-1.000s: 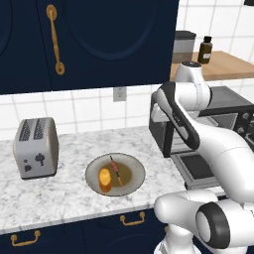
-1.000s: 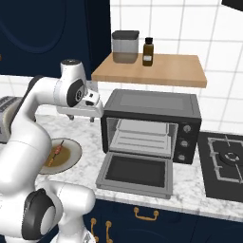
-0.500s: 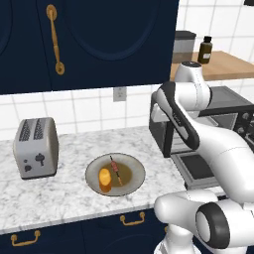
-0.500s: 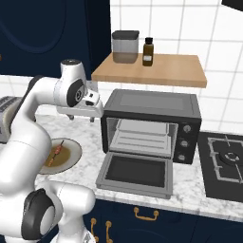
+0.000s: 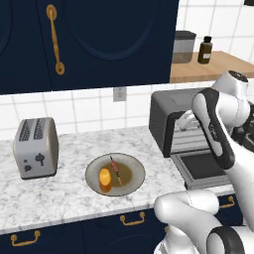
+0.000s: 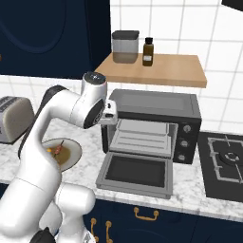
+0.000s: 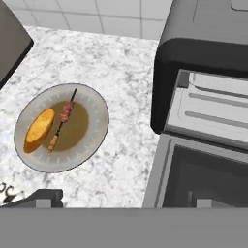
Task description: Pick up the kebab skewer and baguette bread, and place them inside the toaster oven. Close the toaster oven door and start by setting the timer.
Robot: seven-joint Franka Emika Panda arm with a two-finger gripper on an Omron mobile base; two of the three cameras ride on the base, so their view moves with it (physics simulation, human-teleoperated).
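here the gripper [image 6: 113,115] hangs high above the marble counter [image 5: 74,191], beside the upper left corner of the toaster oven [image 6: 156,124], its jaws spread wide and holding nothing. the kebab skewer [image 7: 61,120] and the baguette bread [image 7: 38,130] lie side by side on the round plate [image 5: 135,179], the bread to the left of the stick in the hand view, both well apart from the pincer. the toaster oven door [image 6: 136,173] is folded down flat on the counter, baring the rack inside. a silver toaster [image 5: 36,147] stands left of the plate, and a jar [image 6: 125,46] and a dark bottle [image 6: 148,51] sit on the wooden shelf [image 6: 171,71] above the oven.
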